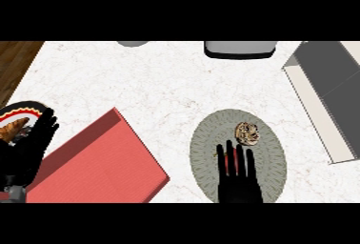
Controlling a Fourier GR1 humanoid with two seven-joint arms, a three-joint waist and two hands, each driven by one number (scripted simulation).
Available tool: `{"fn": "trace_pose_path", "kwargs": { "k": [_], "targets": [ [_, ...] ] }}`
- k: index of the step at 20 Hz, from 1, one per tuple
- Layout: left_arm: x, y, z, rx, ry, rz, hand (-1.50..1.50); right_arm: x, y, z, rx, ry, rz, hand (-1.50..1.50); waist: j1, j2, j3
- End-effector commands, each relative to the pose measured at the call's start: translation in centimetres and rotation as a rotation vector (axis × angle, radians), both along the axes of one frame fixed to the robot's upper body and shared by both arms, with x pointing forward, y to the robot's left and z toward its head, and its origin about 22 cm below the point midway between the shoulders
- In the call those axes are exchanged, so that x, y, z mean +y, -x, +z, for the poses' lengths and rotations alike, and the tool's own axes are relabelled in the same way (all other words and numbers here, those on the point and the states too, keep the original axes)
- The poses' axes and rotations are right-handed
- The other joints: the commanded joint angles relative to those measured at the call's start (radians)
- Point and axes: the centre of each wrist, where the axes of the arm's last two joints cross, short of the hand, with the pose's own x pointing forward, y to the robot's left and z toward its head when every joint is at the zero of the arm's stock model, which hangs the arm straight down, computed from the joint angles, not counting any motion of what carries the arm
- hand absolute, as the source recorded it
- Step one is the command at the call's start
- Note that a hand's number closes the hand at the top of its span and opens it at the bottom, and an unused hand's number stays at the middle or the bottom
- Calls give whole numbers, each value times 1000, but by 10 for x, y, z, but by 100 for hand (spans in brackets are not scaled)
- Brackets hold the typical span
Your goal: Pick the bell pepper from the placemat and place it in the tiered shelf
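On the mat (211,143), the pepper (247,133) lies beneath our right hand (237,178) (fingers straight, holding nothing); our left hand (32,147) rests open, farther off.

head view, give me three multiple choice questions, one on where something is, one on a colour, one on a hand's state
1. Where does the round object lie?
A. on the grey placemat
B. in the tiered shelf
C. on the red box

2. What colour is the box at the left?
A. blue
B. red
C. green

3. How is the right hand?
A. fingers curled round the round object
B. out of sight
C. open, fingers straight, just short of the object

Answers: 1 A, the mat surrounds it; 2 B, red top and sides; 3 C, fingers extended, nothing held.
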Motion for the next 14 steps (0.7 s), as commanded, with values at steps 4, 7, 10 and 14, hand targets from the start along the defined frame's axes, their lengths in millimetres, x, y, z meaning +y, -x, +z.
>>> {"fn": "trace_pose_path", "kwargs": {
  "k": [4,7,10,14],
  "targets": [
    [5,-1,-4,26,22,9,0,-1,-30,-11,22,38,-23,-150,-1,1,-1],
    [0,3,-5,26,21,-10,0,-2,-45,-9,57,64,-54,-150,0,1,-1],
    [8,1,-17,20,3,-5,0,-27,-67,-11,50,51,-59,-150,0,2,-1],
    [-7,0,-15,13,2,-3,0,-39,-45,-32,35,49,-38,-150,-3,1,-1]
  ]
}}
